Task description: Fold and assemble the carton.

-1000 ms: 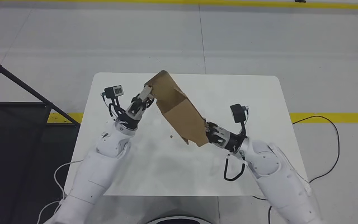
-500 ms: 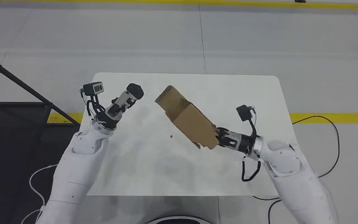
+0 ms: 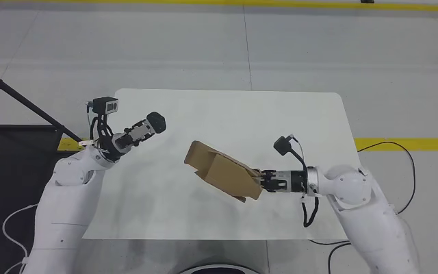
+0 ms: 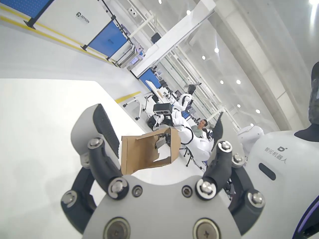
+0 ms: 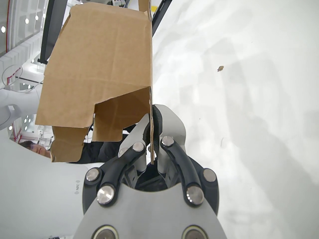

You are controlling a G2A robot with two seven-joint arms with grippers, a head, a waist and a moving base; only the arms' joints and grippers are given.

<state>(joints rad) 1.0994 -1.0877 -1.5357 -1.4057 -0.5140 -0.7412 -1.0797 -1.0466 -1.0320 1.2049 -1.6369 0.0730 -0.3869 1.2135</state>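
The left claw [image 3: 157, 123] hangs over the left side of the flat white worktop [image 3: 287, 116]. Its two fingers are spread wide apart and hold nothing [image 4: 159, 115]. It is well apart from the box.

The brown cardboard carton [image 3: 220, 174] is over the middle of the worktop, a bit toward the robot. It is tilted. It is open like a tube, and the left wrist view looks right through it [image 4: 139, 150]. I cannot tell if its low edge touches the worktop.

At the right end of the carton is the right claw [image 3: 263, 182]. Its fingers are pinched tight on one thin wall of the carton [image 5: 99, 70], near the cut flaps [image 5: 151, 125]. A tiny brown crumb [image 5: 220, 68] lies on the worktop beside it.
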